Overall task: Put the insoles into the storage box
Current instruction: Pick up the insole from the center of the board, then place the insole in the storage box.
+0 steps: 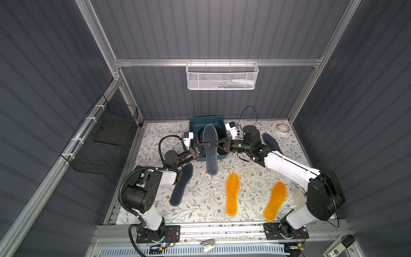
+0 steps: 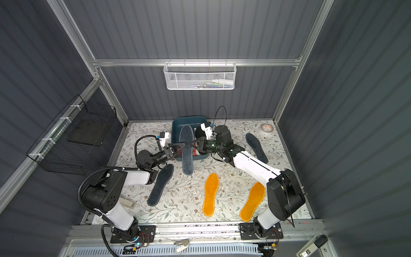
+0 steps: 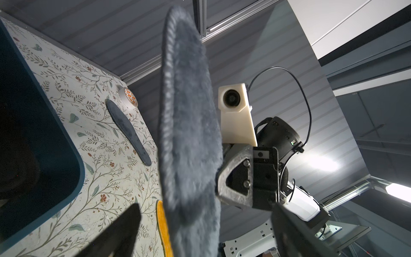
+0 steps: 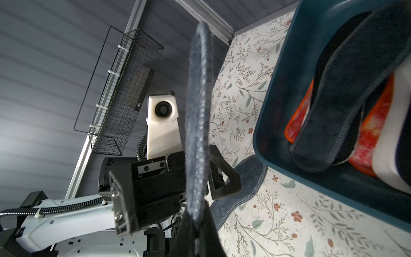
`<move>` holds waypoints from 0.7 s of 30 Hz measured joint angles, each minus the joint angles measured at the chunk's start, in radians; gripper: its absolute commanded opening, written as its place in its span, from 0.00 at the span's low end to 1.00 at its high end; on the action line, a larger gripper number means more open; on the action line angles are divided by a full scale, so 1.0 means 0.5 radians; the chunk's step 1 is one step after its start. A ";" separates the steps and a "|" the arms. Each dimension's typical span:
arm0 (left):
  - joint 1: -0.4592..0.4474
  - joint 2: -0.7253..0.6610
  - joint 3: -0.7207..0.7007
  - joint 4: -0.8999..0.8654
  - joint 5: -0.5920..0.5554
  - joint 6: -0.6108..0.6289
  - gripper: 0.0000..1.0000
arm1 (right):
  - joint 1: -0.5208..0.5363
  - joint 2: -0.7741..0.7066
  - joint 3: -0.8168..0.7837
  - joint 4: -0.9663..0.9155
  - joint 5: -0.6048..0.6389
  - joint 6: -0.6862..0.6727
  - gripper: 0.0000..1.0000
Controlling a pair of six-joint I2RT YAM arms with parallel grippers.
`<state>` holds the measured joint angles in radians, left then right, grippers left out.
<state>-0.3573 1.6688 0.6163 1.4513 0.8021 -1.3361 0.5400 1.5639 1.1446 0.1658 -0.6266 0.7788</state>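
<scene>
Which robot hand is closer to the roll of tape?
Right. The right gripper pinches the grey insole on the tape roll's side; the left gripper stands open at its other edge.

Insole [image 1: 210, 151] over storage box [image 1: 201, 121] front rim; stacked insoles [image 4: 329, 106] inside.

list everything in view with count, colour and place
storage box: 1, teal, table rear centre
held insole: 1, grey-blue, airborne over box's near wall
loose insoles: 4, two grey-blue, two orange-yellow, on table
boxed insoles: count unclear; dark, red-orange, white
tape roll: 1, whitish, rear right corner
mesh basket: 1, white, back rail
wire basket: 1, black, left wall
left claw: 1, black, open around held insole
right claw: 1, black, shut on held insole
</scene>
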 measured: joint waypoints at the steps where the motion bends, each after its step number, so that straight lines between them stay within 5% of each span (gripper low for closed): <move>1: 0.002 -0.036 0.000 -0.079 -0.001 0.040 1.00 | -0.041 0.000 0.021 -0.040 0.004 -0.017 0.00; 6: 0.008 -0.399 0.021 -0.786 -0.095 0.412 1.00 | -0.223 0.040 0.177 -0.210 0.018 -0.134 0.00; 13: 0.008 -0.966 0.294 -2.203 -0.597 1.201 1.00 | -0.336 0.322 0.513 -0.410 0.025 -0.327 0.00; 21: 0.008 -1.308 0.329 -2.986 -1.089 1.573 1.00 | -0.394 0.777 0.964 -0.636 0.023 -0.507 0.00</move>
<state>-0.3534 1.0149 0.7807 -0.0418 0.2577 -0.5495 0.3431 1.9526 1.6268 -0.1520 -0.6151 0.5255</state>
